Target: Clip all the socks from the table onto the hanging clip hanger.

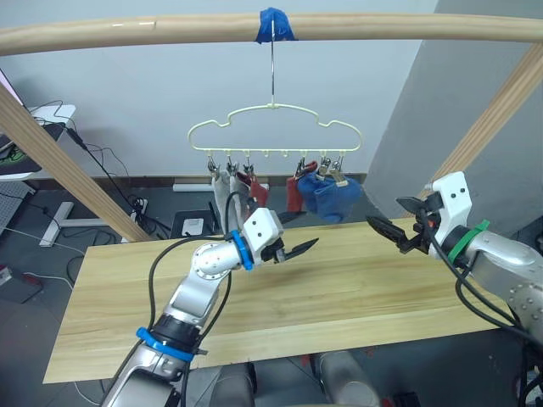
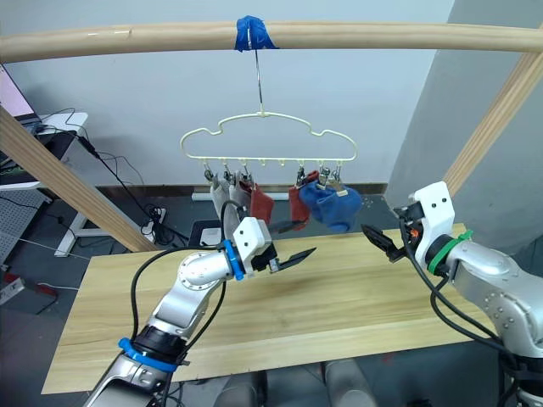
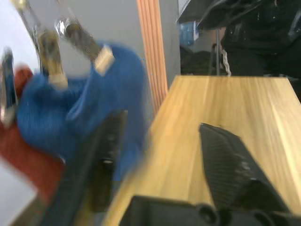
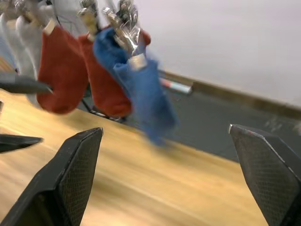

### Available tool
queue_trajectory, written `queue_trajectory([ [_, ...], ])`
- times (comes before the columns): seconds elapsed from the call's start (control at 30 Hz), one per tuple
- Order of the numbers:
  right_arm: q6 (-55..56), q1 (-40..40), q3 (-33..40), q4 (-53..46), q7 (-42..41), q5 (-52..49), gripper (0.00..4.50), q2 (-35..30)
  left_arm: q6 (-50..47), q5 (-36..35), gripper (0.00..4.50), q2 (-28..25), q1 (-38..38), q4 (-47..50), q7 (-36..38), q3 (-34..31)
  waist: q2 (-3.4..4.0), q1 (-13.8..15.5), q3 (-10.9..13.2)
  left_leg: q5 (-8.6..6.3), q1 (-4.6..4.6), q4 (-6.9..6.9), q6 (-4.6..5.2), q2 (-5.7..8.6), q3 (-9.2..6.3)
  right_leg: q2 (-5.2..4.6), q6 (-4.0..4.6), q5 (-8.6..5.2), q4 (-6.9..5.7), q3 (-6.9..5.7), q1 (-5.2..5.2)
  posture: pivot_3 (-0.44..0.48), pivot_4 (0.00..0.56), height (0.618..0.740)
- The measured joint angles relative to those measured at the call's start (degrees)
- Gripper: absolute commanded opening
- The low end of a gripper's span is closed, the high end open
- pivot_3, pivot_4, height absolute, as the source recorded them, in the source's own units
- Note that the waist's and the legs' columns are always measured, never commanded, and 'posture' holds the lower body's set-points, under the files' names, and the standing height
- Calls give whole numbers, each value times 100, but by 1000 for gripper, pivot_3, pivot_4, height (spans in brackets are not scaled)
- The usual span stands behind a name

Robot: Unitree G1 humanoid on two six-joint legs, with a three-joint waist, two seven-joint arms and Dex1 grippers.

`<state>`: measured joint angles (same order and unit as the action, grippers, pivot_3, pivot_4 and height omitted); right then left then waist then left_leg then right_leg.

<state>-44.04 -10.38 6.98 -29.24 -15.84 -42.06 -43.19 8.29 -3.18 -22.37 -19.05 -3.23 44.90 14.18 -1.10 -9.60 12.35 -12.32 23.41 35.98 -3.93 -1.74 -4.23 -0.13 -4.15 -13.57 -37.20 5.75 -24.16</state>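
Left eye view: the clip hanger (image 1: 273,136) hangs from the pole with all six socks (image 1: 318,190) clipped on, above and beyond the left gripper (image 1: 299,249), which gapes empty over the table (image 1: 356,288); the right gripper (image 1: 399,222) stands off to the side, also spread. Left wrist view puts the blue socks just ahead of its fingers (image 3: 237,172). Right wrist view shows wide-apart fingers (image 4: 75,174), socks further off; nothing seems left to clip.

Hanging from the pale-yellow clip hanger (image 1: 273,127) are two light grey socks (image 1: 222,188), two rust-red socks (image 1: 257,188) and two blue socks (image 1: 329,197). The table (image 1: 356,288) is showing light yellowish wood grain.
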Motion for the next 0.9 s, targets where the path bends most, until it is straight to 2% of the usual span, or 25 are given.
queue_trajectory([
  [0.07,355,115,-150,44,-104,411,4500,105,-210,-86,4346,-264,190,85,65,-202,0,-2,0,0,-1,0,0,0,0,0,1,0,-3,0,0,-121,171,740],
  [0.1,498,155,-203,39,-135,580,4500,174,-311,-144,4428,-357,293,155,76,-321,0,8,0,0,-1,0,0,0,0,0,1,0,-3,0,0,-121,171,740],
  [0.17,835,256,-351,40,-175,958,4500,319,-736,-441,4428,-567,641,491,70,-677,-1,23,-1,0,1,-2,0,-1,0,-1,2,-1,0,0,-1,-93,167,740],
  [0.27,1670,564,-584,211,-435,1664,4500,396,-1904,-1341,4428,-840,1501,1117,-102,-1661,-3,62,-1,-1,2,-9,0,-5,0,-1,8,-6,2,-3,-4,-50,165,740],
  [0.4,2451,853,-795,535,-764,2230,4500,622,-2669,-1471,4428,-1362,2433,1389,-421,-2595,-7,232,-3,-1,0,-8,-1,-6,-2,-2,20,-12,1,-8,-2,6,158,740],
  [0.47,2626,942,-890,677,-891,2422,4500,682,-2809,-1474,4428,-1420,2637,1435,-512,-2863,-12,367,-5,0,-1,1,-1,-2,-2,-6,42,-21,2,-7,2,24,155,740],
  [0.67,2564,1005,-1001,1074,-868,2737,4500,1027,-2766,-1376,4428,-1384,3051,1435,-657,-3044,-53,621,-41,1,-2,8,-3,-1,0,-7,51,-16,4,-7,9,33,131,740],
  [0.9,2555,1114,-615,1435,-621,2945,4500,1228,-2685,-1373,4428,-1091,2690,1276,-786,-2920,-63,764,-80,1,-3,7,-3,-2,2,-5,54,-13,2,-7,9,-1,116,740],
])
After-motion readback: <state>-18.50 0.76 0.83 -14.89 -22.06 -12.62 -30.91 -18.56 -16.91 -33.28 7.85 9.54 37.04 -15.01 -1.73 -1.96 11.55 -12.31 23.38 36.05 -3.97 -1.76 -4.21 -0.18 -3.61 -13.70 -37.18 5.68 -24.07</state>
